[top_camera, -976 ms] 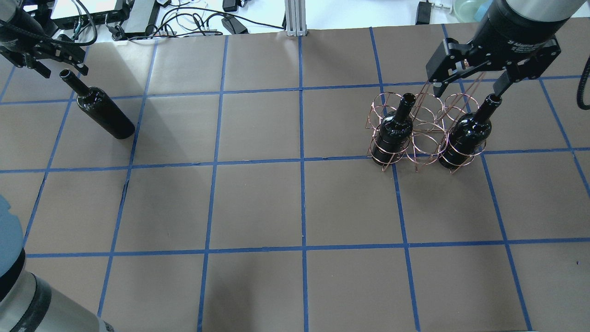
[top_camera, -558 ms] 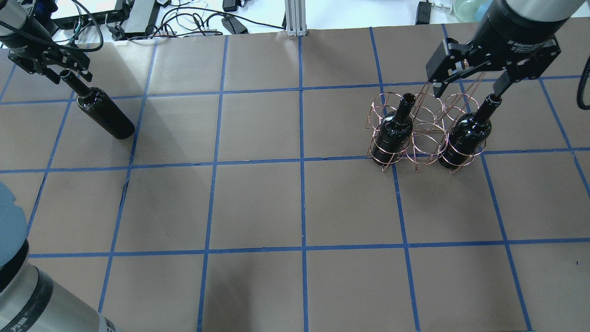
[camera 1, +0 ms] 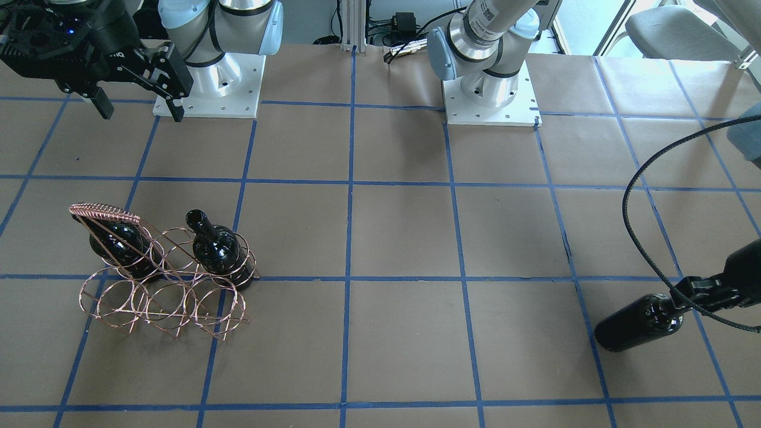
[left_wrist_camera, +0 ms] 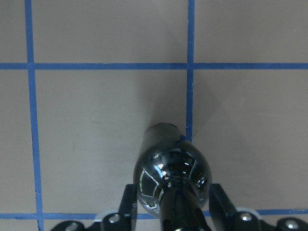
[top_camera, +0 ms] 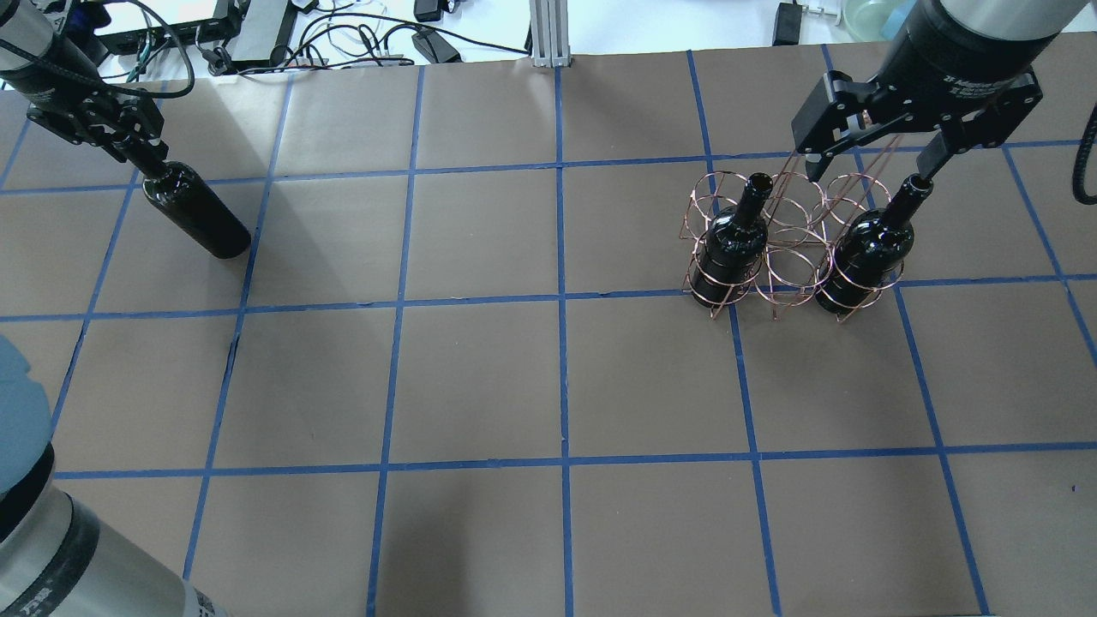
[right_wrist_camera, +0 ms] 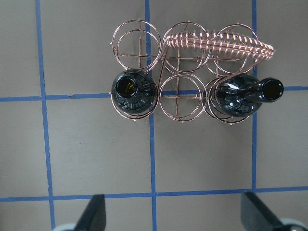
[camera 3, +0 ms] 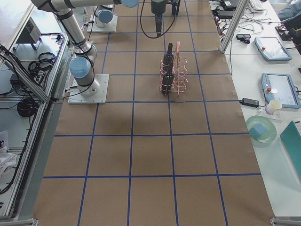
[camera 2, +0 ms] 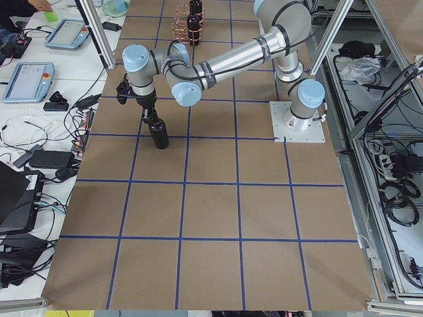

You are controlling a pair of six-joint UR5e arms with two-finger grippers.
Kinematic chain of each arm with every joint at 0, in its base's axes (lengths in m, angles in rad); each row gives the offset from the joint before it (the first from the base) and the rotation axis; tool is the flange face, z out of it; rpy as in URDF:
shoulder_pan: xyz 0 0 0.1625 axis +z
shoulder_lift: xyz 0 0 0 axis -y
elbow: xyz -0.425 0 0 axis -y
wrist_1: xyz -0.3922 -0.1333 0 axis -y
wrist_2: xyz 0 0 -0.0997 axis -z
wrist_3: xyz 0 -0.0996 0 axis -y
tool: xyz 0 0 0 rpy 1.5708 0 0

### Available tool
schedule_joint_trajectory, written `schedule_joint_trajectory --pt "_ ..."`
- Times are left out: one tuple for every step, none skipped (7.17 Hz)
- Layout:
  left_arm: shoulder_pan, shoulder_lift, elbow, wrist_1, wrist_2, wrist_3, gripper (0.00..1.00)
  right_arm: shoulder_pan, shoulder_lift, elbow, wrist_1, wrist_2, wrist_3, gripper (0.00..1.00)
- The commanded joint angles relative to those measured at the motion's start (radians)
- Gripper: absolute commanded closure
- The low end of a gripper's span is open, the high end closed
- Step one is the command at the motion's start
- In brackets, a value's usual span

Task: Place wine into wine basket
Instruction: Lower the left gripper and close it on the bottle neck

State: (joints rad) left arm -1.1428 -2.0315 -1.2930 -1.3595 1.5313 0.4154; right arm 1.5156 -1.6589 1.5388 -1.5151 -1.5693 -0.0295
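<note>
One near-black wine bottle stands alone at the table's far left; it also shows in the left wrist view. My left gripper is down over its neck, with the fingers on either side and small gaps showing, and it is half-open and closing. The copper wire wine basket stands at the right and holds two upright bottles in its near end rings; the middle ring between them is empty. My right gripper hangs open and empty above the basket's coil-wrapped handle.
Brown paper with a blue tape grid covers the table. Cables and devices and an aluminium post line the far edge. The arm bases stand at the robot's side.
My left gripper has moved down and right onto the lone bottle's neck, which now sits between its fingers. The right arm, the basket and its two bottles have not moved.
</note>
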Motion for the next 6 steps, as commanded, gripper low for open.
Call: schedule_joint_trajectory --pt "0.000 0.008 -0.011 -0.003 0.001 0.000 0.40 0.000 0.001 0.000 0.001 0.000 -0.001 0.00" --pt "0.000 0.008 -0.011 -0.001 0.001 0.000 0.58 0.000 0.001 0.000 0.003 -0.002 -0.001 0.00" --pt "0.000 0.005 -0.011 0.002 0.001 0.005 0.90 0.000 0.001 0.001 0.004 -0.002 -0.001 0.00" --pt "0.000 0.005 -0.006 0.013 0.001 0.005 1.00 0.000 0.002 0.001 0.000 -0.002 0.000 0.00" --pt "0.000 0.011 -0.005 0.013 -0.002 0.005 1.00 0.000 0.001 0.001 0.001 -0.002 -0.001 0.00" --pt "-0.003 0.028 -0.006 0.007 -0.014 -0.004 1.00 -0.002 0.001 0.000 0.004 -0.003 -0.001 0.00"
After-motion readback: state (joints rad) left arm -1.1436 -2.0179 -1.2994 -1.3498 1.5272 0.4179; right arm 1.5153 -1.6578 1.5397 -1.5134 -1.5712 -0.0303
